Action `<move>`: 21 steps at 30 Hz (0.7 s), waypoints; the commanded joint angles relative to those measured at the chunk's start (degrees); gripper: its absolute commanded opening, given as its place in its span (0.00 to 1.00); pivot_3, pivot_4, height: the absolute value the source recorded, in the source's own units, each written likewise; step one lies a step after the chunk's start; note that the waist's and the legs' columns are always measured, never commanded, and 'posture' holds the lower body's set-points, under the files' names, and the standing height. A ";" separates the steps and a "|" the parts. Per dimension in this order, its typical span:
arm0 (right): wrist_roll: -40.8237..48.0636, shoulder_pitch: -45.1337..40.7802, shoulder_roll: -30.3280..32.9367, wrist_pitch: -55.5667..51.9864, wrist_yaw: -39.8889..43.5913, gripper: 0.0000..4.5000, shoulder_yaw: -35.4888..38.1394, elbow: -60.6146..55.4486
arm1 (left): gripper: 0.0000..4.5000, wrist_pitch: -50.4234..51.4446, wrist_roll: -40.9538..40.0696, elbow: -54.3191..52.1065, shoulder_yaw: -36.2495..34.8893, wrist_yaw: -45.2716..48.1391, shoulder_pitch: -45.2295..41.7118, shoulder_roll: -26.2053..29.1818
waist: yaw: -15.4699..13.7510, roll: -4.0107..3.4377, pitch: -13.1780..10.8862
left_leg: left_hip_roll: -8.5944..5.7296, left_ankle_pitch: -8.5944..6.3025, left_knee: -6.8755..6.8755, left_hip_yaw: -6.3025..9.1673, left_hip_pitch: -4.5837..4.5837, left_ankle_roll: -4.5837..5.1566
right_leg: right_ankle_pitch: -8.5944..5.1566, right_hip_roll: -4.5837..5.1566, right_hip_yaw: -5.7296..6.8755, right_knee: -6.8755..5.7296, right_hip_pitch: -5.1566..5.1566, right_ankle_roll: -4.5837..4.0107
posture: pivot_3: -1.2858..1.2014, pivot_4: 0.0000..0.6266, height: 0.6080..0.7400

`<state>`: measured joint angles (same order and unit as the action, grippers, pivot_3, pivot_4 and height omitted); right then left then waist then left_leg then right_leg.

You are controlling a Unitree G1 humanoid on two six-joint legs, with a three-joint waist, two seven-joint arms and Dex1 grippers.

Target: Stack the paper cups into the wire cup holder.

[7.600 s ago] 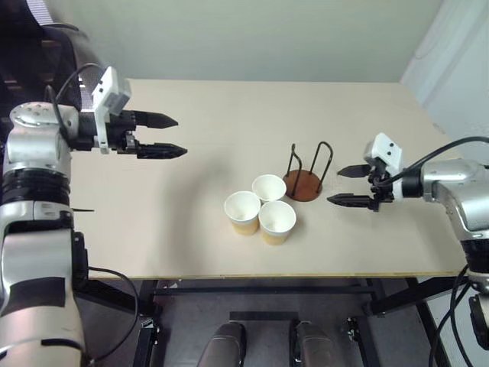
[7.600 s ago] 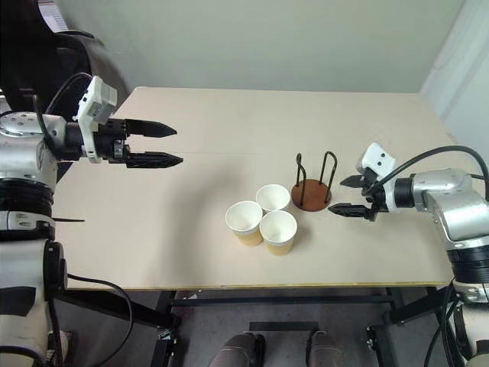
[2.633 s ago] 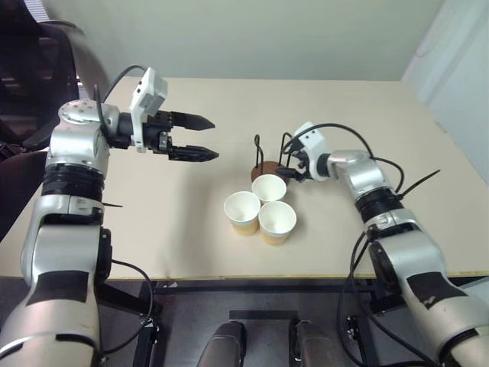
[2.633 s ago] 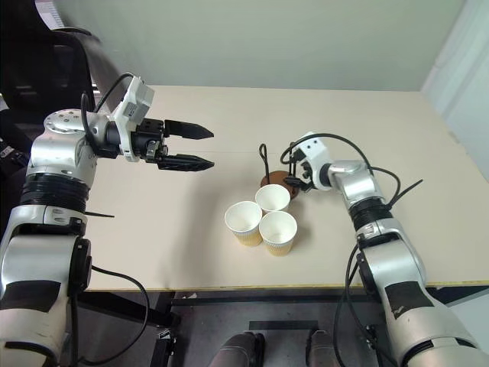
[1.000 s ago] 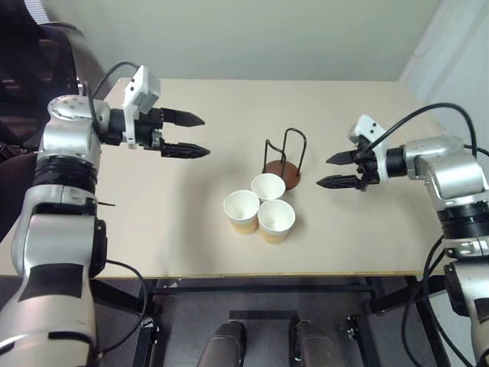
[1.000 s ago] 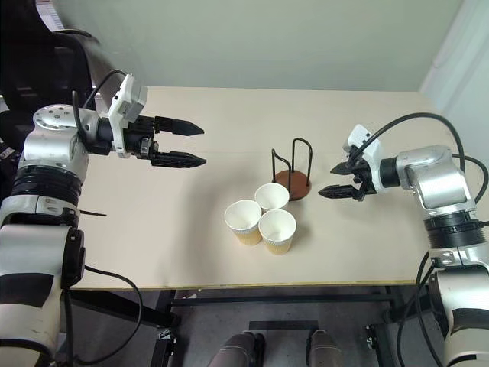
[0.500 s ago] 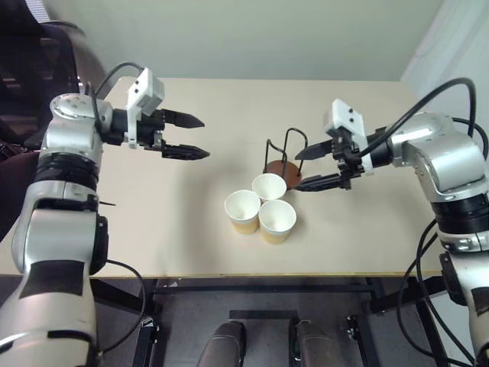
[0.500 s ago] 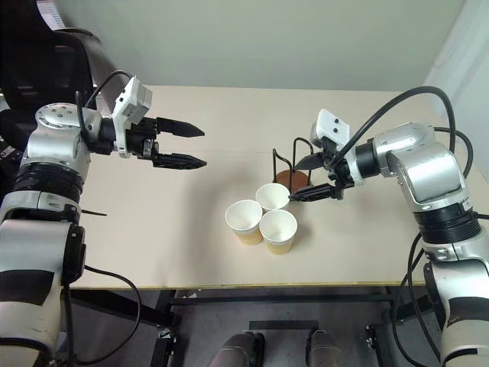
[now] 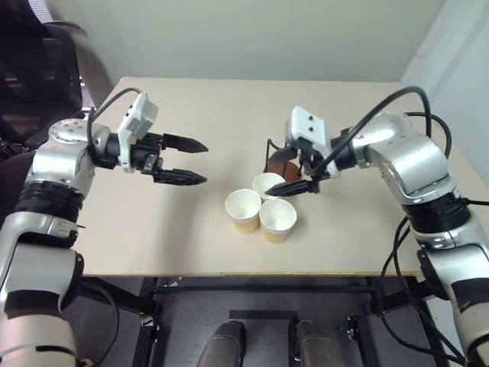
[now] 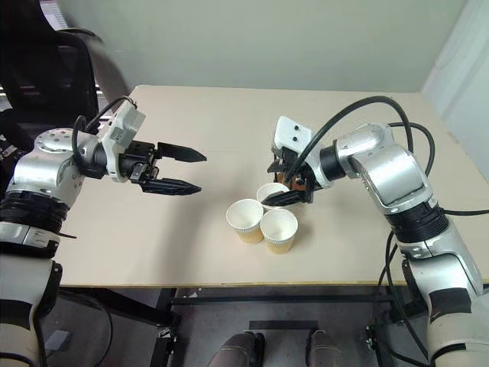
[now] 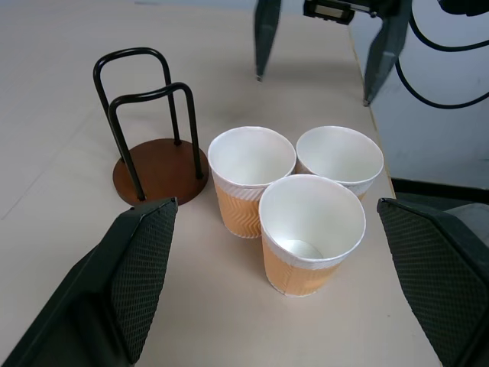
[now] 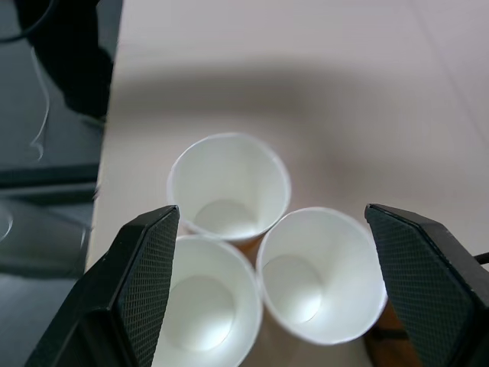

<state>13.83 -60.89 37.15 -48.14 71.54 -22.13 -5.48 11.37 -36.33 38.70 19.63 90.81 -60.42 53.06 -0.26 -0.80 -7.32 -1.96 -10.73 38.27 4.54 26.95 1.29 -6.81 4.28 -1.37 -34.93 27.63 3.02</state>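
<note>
Three paper cups stand clustered near the table's front middle: one at the left (image 9: pixel 243 208), one in front (image 9: pixel 277 218) and one behind (image 9: pixel 267 183). All are upright and empty. The wire cup holder (image 11: pixel 159 167) stands just behind them, its brown base (image 9: pixel 280 164) partly hidden by my right gripper (image 9: pixel 270 176). That gripper is open and hovers over the rear cup, pointing left and down, with nothing between its fingers (image 12: pixel 145 283). My left gripper (image 9: pixel 205 162) is open and empty, held above the table to the left of the cups and aimed at them.
The beige table (image 9: pixel 153 229) carries only the cups and the holder. A dark chair (image 9: pixel 30 46) stands beyond the back left corner. The front edge (image 9: pixel 252 274) runs close to the cups. Cables hang from my right arm (image 9: pixel 382 107).
My right gripper has swung left from beside the holder to above the rear cup, still open. My left gripper has moved a little closer to the cups, still open.
</note>
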 commanded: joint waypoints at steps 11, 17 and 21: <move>-1.96 2.14 9.79 5.70 7.01 0.87 -3.53 -10.67 | 1.00 -0.20 0.08 1.06 0.80 1.69 -3.55 -1.18 | 0.16 0.02 0.01 | 0.05 0.07 -0.05 0.00 -0.04 -0.03 | 0.01 -0.03 0.00 -0.04 0.01 -0.01 | 0.52 0.24 1.00; -5.62 3.60 11.23 9.77 7.37 0.87 -5.71 -12.80 | 1.00 -0.68 0.31 2.31 1.51 1.69 -4.71 -1.99 | 0.17 0.02 0.01 | 0.05 0.09 -0.05 0.00 -0.03 0.01 | 0.01 -0.02 0.00 -0.04 0.01 -0.01 | 0.52 0.24 1.00; -10.15 5.14 13.04 16.13 8.32 0.87 -8.01 -14.63 | 1.00 -0.96 0.38 3.29 2.24 1.69 -5.92 -2.20 | 0.09 0.03 0.02 | 0.05 0.11 -0.05 0.01 -0.02 0.05 | 0.01 -0.02 0.00 -0.02 -0.01 0.00 | 0.52 0.24 1.00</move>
<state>5.13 -55.74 49.83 -34.26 79.32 -30.06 -17.76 11.18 -35.82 41.86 22.27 90.82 -64.36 50.50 -0.17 -0.77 -7.31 -1.91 -10.63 38.22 4.56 26.93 1.34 -6.80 4.27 -1.37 -34.94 27.61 3.01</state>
